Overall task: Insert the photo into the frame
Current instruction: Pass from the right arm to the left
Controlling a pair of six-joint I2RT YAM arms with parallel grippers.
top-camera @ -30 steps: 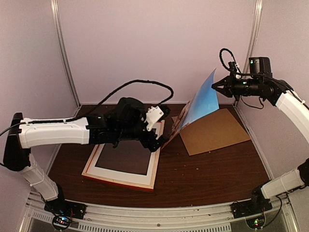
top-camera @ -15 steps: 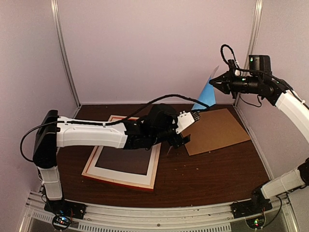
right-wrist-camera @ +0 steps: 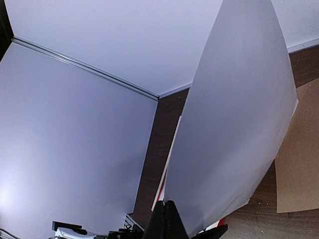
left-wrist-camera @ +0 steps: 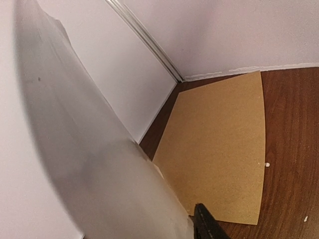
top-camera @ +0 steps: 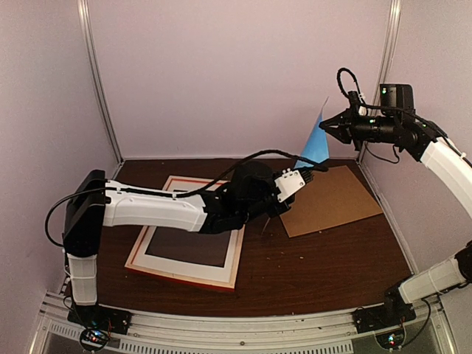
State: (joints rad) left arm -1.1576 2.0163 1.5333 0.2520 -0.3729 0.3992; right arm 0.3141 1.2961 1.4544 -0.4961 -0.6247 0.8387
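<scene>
- Right gripper [top-camera: 331, 127], upper right, pinches the photo [top-camera: 316, 141] aloft.
- Left gripper [top-camera: 271, 212], centre, beside its lower edge; opening unclear.
- Frame [top-camera: 179, 277] lies flat, lower left.

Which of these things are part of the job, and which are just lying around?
Job: photo, held up at back right; red frame, lying flat.
Lying about: brown board; white mat inside the frame.
</scene>
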